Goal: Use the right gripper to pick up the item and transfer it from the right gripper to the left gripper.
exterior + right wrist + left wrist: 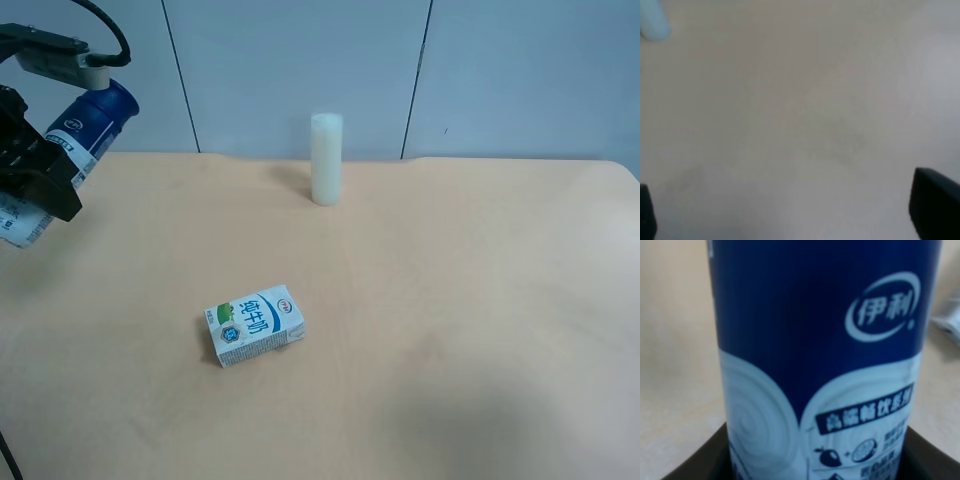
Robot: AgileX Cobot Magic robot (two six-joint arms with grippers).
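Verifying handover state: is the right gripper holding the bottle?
No, the right gripper is open over bare table with nothing in it; the bottle fills the left wrist view instead.

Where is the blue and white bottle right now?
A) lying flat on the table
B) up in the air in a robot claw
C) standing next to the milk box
B: the bottle is up off the table, clamped in the left gripper and well away from the milk carton. The left wrist view shows it close up between the fingers.
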